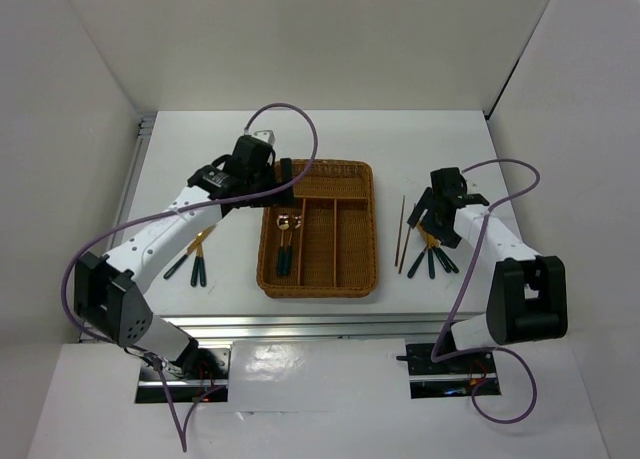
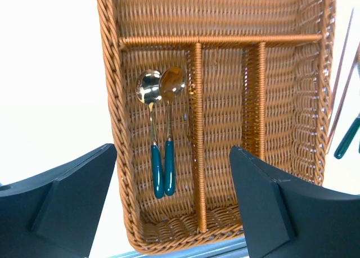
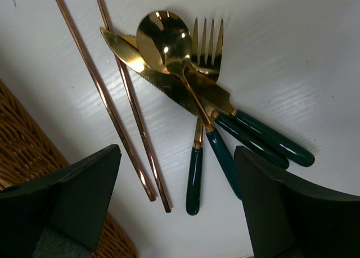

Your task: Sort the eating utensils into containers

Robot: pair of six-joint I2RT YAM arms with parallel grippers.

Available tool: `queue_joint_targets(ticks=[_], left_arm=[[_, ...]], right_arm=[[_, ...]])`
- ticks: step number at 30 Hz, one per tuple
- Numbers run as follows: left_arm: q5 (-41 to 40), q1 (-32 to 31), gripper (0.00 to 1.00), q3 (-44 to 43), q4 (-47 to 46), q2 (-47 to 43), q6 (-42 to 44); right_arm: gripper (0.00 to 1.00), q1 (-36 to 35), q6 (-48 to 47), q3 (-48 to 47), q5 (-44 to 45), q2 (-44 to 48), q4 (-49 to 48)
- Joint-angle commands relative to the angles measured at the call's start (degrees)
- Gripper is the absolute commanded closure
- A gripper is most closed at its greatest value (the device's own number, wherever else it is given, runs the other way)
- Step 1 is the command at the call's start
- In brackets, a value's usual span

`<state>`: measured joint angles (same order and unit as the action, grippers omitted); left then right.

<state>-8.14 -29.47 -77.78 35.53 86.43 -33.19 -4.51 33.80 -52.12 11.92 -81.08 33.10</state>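
The brown wicker tray lies mid-table. Two gold spoons with teal handles lie side by side in its left long slot; they also show in the top view. My left gripper is open and empty above that slot, over the tray's far-left part in the top view. My right gripper is open and empty above a pile right of the tray: a spoon, a fork and two knives. Two reddish-brown chopsticks lie beside them.
More teal-handled utensils lie on the table left of the tray, under my left arm. The tray's middle, right and crosswise slots hold nothing. The tray's corner shows left of the chopsticks. The chopsticks lie between tray and pile.
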Motion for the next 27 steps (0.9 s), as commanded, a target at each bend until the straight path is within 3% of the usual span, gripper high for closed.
queue_joint_targets(ticks=[1,6,18,27], left_arm=[[-2.3,-0.4,0.02,0.6,-2.6,-4.0,2.7],[-5.2,0.1,0.0,3.6,-5.6,-7.2,3.4],[-3.6,3.1,0.0,6.6,-6.3,-11.0,2.3],[-2.5,3.6,0.0,7.1,-6.9,-9.8,2.3]], right_arm=[[0.11,0.0,2.0,2.4,-2.2,3.1,3.3],[0.15,0.0,4.0,5.2,-4.0,4.3,3.3],[0.31,0.0,8.7,5.9,-5.1,1.6,6.4],[0.35,0.0,11.2,4.2,-1.5,-1.0,10.6]])
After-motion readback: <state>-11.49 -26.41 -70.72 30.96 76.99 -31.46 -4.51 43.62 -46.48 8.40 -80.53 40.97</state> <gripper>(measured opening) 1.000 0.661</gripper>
